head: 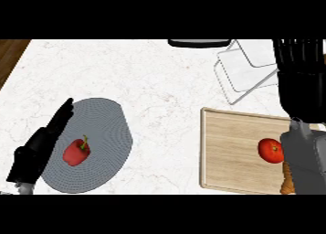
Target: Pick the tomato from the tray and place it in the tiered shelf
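One tomato (268,150) on tray (231,146), well short of right hand's (305,93) straight, empty fingers (297,54).

The right hand (301,64) is up by the tiered shelf (249,68), which stands just to its left. The way between them is open. Below the hand, its own grey arm (310,160) covers the right side of the tray (233,151) and a bit of the tomato (270,150). Left of the tomato, the tray is bare wood. The white counter (158,82) between the two hands is wide and open. A dark thing (199,43) lies left of the shelf at the far edge, maybe a pan. The left hand (47,137) rests over a grey mat (104,137), with a red pepper (76,153) just to its right.
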